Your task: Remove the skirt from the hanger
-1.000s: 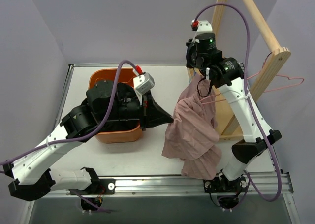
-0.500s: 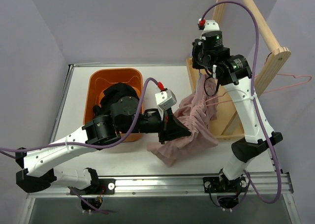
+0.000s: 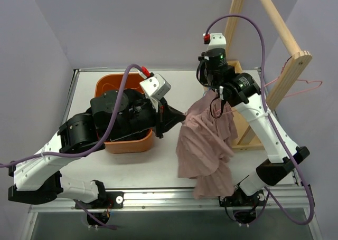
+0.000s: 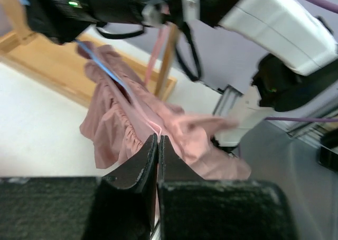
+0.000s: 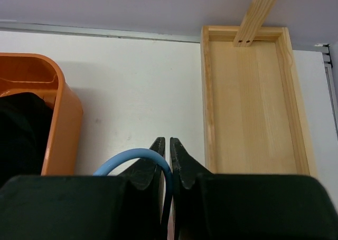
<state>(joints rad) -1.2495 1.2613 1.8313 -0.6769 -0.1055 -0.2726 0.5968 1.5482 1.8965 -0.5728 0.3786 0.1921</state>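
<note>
— Left of the top view?
— Orange bin [image 3: 127, 144] on the white table [image 3: 84, 92], dark cloth inside.
— Left gripper?
— Centre frame, reaching right: left gripper [image 3: 181, 115], pressed together on a fold of the skirt [image 3: 203, 145]. Same in the left wrist view: pink cloth pinched between the fingertips [image 4: 150, 150].
— Skirt itself?
— Pink, gathered. Hanging centre-right, top bunched just under the right gripper [image 3: 213, 90], hem draped down to the lower edge of the table. In the left wrist view, blue arm of the hanger [image 5: 132, 156] running into its upper end. Not yet off.
— Right gripper's state?
— Clamped on the hanger's blue hook; right wrist view, lower centre, hook passing between the nearly touching fingers.
— Far right?
— Wooden rack [image 3: 274, 24], upper right, base on the table. Pink wire hanger [image 3: 298, 84] at its far side, near end reaching across to the skirt.
</note>
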